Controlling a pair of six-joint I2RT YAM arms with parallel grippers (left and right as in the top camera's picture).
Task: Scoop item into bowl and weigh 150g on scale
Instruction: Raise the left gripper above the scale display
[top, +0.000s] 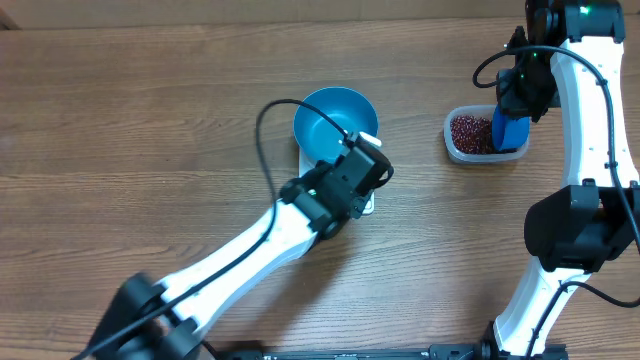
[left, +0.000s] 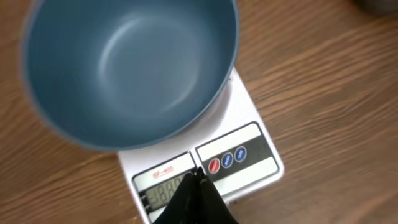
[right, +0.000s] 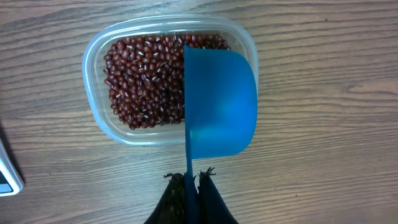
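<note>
Right gripper (right: 189, 178) pinching scoop (right: 221, 102) over bean tub (right: 91, 74); left gripper (left: 196, 178) pressed together at scale (left: 249, 118).

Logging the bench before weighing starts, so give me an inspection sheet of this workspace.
Surface: wood-grain table.
Job's things: blue bowl empty, sitting on the white scale; beans in a clear tub; blue scoop over the tub.
Clutter: nothing seen.
End effectors: left end effector shut, tip at the scale's display strip, contact unclear; right end effector shut on the scoop's handle.
Cables: black cable loops from the left arm beside the bowl.
Surroundings: nothing seen.
</note>
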